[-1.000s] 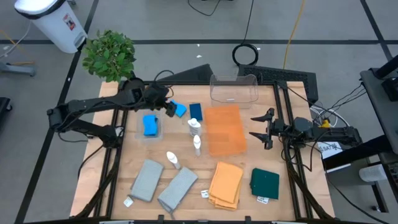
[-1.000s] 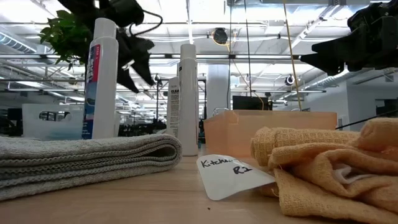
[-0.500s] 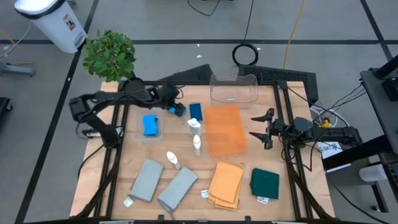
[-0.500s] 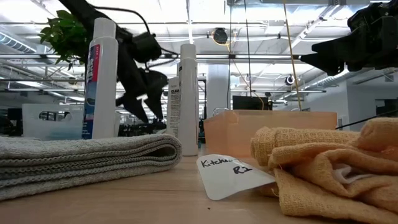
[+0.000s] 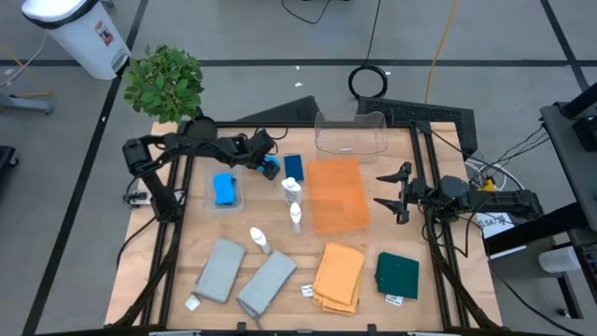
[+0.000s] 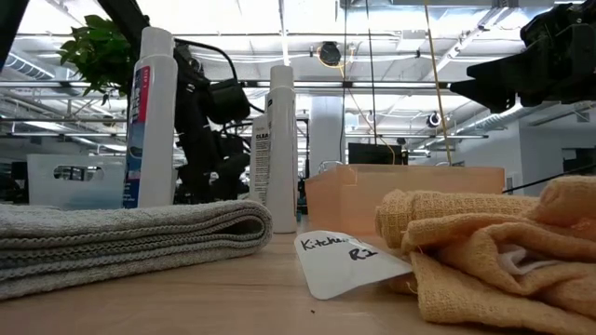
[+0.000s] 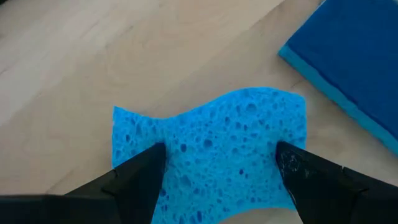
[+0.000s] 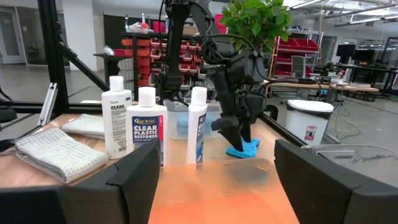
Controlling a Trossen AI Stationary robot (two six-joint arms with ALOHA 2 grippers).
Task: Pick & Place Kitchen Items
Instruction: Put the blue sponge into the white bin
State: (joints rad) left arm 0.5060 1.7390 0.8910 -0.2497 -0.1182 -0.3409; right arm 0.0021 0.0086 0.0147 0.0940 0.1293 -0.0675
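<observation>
1. The left hand [image 7: 217, 186] is low over the table at its far left part, its dark fingers [image 7: 134, 180] spread to either side of a wavy-edged blue porous sponge [image 7: 211, 155]. Whether the fingers press the sponge cannot be told; it appears to lie on the wood, not lifted.
2. The right hand [image 5: 396, 193] waits at the table's right edge, fingers apart, holding nothing.
3. Risk: the sponge is soft and lies flat. A closing grip may buckle it or slide over its top, and a shallow bite could drop it on lifting.
4. Risk: a flat dark blue rectangular sponge [image 5: 293, 167] lies just beside it and could be nudged.
5. Nearby: another blue sponge in a shallow clear plastic bin [image 5: 209, 194], and three small white bottles with blue labels [image 5: 292, 191].
6. Surface: light wooden table [image 5: 368, 303], dry and level, also bearing a translucent orange rectangular tray [image 5: 336, 194].
7. Room: grey floor, green potted plant [image 5: 165, 82] at the far left corner.
</observation>
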